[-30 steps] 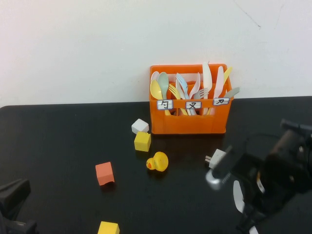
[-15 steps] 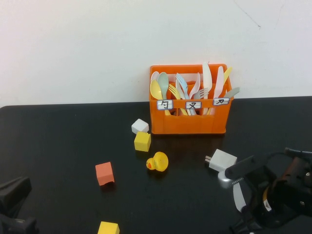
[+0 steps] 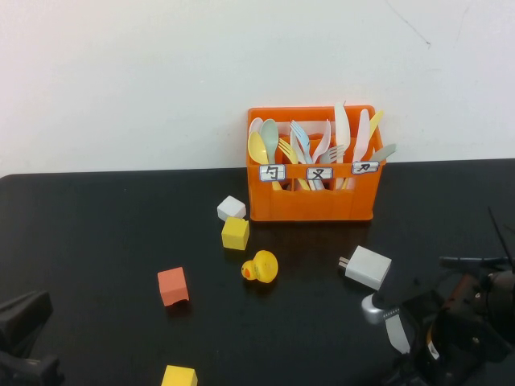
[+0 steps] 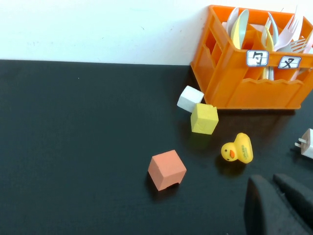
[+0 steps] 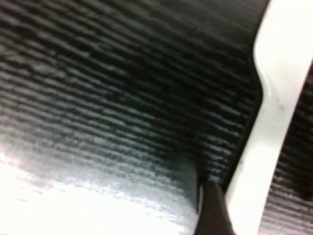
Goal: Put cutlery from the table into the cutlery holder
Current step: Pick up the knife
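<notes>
High view: the orange holder [image 3: 310,193] stands at the far edge of the black table [image 3: 105,233], against the white wall, already packed with spoons, forks and knives in its three labelled compartments. Just left of it sit a white cube [image 3: 231,208] and a yellow cube [image 3: 235,233], touching or nearly so. Nearer lie a yellow duck [image 3: 261,267], an orange-red cube [image 3: 172,286] to its left, and a second yellow cube [image 3: 179,376] at the near edge. A white plug [image 3: 367,267] lies right of the duck. Near and right of the plug, a pale knife [image 3: 396,330] lies flat on the table, with the right gripper [image 3: 438,354] low over its near end; from here I cannot tell how its jaws stand, nor whether they touch the knife. The left gripper [image 3: 22,346] sits in the near left corner, well apart from everything.

Left wrist view: the left gripper's [image 4: 279,205] dark fingers [image 4: 261,208] lie pressed together with nothing between them, over bare table. Beyond them are the duck [image 4: 237,149], orange-red cube [image 4: 167,169], yellow cube [image 4: 204,118], white cube [image 4: 190,98] and the holder [image 4: 249,83].

Right wrist view: very close to the tabletop [image 5: 122,88]. The pale knife [image 5: 266,122] lies flat, and one dark fingertip [image 5: 212,210] comes down just beside its edge.
</notes>
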Action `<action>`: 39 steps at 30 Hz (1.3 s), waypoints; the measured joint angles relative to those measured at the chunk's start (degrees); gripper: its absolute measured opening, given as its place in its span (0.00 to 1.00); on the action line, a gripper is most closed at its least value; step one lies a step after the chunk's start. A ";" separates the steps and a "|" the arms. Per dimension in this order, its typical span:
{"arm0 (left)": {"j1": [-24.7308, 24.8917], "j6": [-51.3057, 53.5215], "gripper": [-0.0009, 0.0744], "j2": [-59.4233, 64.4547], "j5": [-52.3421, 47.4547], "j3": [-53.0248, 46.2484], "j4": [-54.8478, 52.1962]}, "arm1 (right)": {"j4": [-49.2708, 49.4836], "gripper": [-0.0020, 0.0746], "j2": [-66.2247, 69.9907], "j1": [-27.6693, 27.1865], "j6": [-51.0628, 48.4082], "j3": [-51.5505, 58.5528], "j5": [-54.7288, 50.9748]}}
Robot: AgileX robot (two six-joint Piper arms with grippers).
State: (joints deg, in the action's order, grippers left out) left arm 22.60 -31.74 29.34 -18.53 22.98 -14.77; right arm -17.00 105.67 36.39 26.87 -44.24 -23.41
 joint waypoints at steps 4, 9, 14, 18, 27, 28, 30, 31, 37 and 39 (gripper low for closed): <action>0.00 0.00 0.01 0.00 0.00 0.00 0.83 | 0.38 0.57 0.08 -0.87 0.42 0.00 0.77; 0.00 0.00 0.01 0.00 0.00 0.00 1.18 | 2.33 0.57 0.08 -0.87 0.42 0.00 2.50; 0.00 -0.09 0.01 0.00 0.00 0.00 1.45 | 2.34 0.55 0.13 -0.87 0.42 0.00 2.74; 0.00 -0.09 0.01 0.00 0.00 0.00 2.22 | 2.64 0.55 1.26 -0.87 0.42 -0.38 2.77; 0.00 -0.09 0.01 0.00 0.00 0.00 2.47 | 3.65 0.54 2.49 -0.87 0.42 -1.19 1.99; 0.00 -0.09 0.01 0.00 0.00 0.00 2.47 | 3.65 0.54 2.49 -0.87 0.42 -1.19 1.98; 0.00 -0.09 0.01 0.00 0.00 0.00 2.47 | 3.74 0.54 2.63 -0.87 0.42 -1.19 1.98; 0.00 -0.09 0.01 0.00 0.00 0.00 2.47 | 3.74 0.53 2.62 -0.87 0.42 -1.21 1.98; 0.00 -0.09 0.01 0.00 0.00 0.00 2.47 | 4.60 0.29 2.62 -0.87 -0.42 -1.31 2.39; 0.00 -0.09 0.01 0.00 0.00 0.00 2.47 | 4.74 0.22 2.62 -0.87 -0.42 -1.42 2.61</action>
State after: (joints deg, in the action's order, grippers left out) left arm 22.60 -31.83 29.34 -18.53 22.98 -12.30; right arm -12.26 108.29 35.53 26.45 -45.66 -20.80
